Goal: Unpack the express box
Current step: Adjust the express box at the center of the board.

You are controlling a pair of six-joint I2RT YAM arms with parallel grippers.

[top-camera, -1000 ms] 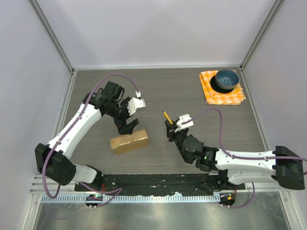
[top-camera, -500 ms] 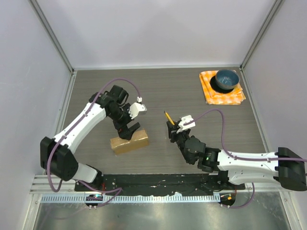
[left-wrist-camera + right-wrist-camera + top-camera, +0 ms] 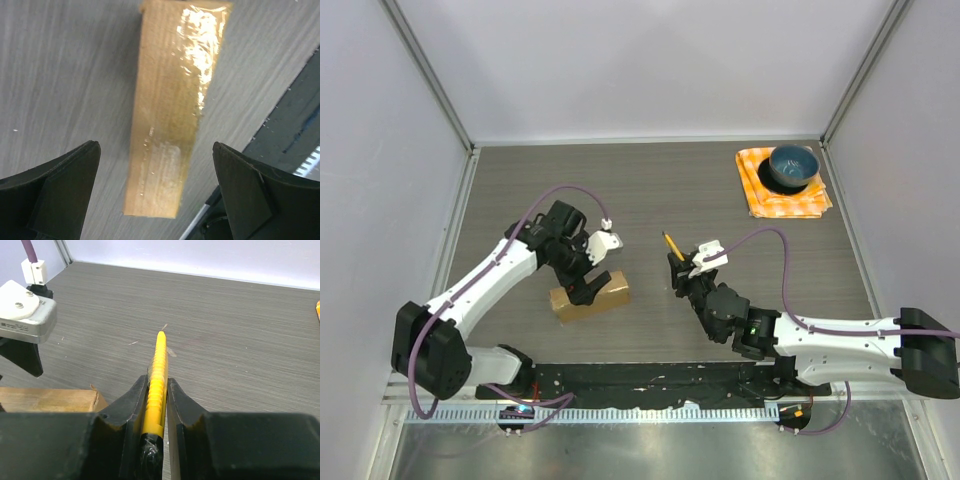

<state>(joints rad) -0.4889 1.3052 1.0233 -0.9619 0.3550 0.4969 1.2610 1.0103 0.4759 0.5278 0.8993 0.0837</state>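
Nearest the arm bases, lying flat on the table (image 3: 700, 200): the express box (image 3: 588, 295), sealed, with a glossy tape strip running along its top. Poised directly above the box: the left gripper (image 3: 155, 200), spread to the full, gripping nothing, one finger out past each long side of the carton. Looks like a straddle set up to come down and pin the box against sliding under a blade. Not touching the cardboard yet.

To the right of the box, well apart from it: the right gripper (image 3: 157, 390), closed narrowly on a yellow utility knife (image 3: 159, 360), handle clamped between the pads, tip pointing forward and away from the box. Held clear, probably to keep the blade off the cardboard until after steadying the box. Probably calls next for bringing that tip across to the tape seam.

Far behind and to the right of the box, in the back corner: an orange checked cloth (image 3: 770, 203) with a blue bowl (image 3: 791, 166) resting on it, parked well out of the working area.
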